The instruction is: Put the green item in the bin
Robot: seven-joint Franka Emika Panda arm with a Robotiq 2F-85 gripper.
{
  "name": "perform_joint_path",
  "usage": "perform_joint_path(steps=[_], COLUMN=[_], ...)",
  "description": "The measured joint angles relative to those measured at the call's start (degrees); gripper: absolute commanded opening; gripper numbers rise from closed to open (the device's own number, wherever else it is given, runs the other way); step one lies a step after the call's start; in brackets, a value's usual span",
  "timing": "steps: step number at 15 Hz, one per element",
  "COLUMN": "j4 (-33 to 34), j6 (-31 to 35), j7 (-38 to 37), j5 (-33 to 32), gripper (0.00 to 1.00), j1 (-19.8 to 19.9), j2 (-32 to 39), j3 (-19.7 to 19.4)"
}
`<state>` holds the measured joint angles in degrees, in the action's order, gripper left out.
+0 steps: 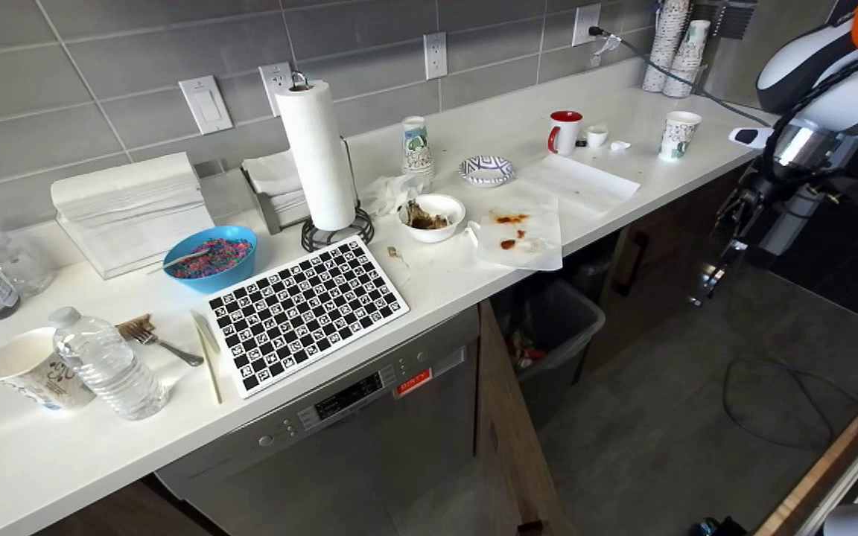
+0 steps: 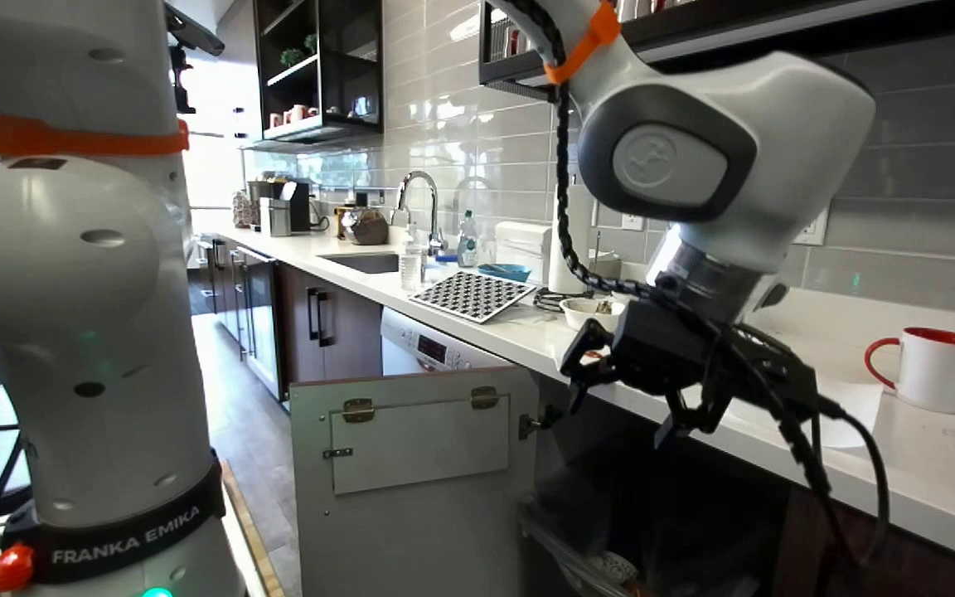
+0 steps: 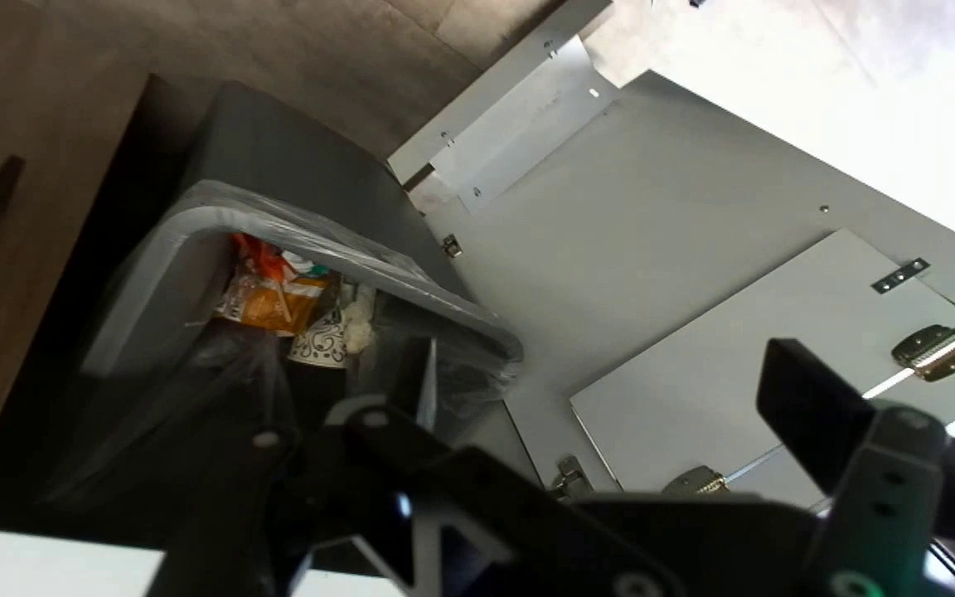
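The bin (image 1: pixel 559 376) is grey with a clear liner and stands inside the open cabinet under the counter. It also shows in an exterior view (image 2: pixel 560 554) and in the wrist view (image 3: pixel 295 157), with rubbish inside. A small teal-green bit (image 3: pixel 317 270) shows among that rubbish; I cannot tell whether it is the green item. I see the green item nowhere else. My gripper (image 2: pixel 618 419) is open and empty in front of the counter edge, above the bin's level. In the wrist view its fingertips (image 3: pixel 610 373) are wide apart with nothing between them.
The cabinet door (image 2: pixel 411 522) stands open beside the bin. The counter (image 1: pixel 436 286) above holds a checkered board (image 1: pixel 310 313), a white bowl (image 1: pixel 450 223), stained paper (image 1: pixel 529 249), a paper towel roll (image 1: pixel 317 156) and a red-rimmed mug (image 1: pixel 567 136). A cable lies on the floor.
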<state>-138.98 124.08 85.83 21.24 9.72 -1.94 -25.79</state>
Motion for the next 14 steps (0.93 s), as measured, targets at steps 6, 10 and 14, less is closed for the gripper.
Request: perform_joint_path(steps=[6, 10, 14], j4=[-1.2, -1.3, -1.3], j6=[2.2, 13.7, 25.9], j7=[-17.1, -21.4, -28.3], j5=[-9.7, -7.2, -5.1], gripper=[1.00, 1.00, 1.00], j1=[2.3, 1.4, -0.2], j2=[-13.0, -15.0, -13.1], j3=[6.2, 7.2, 8.1])
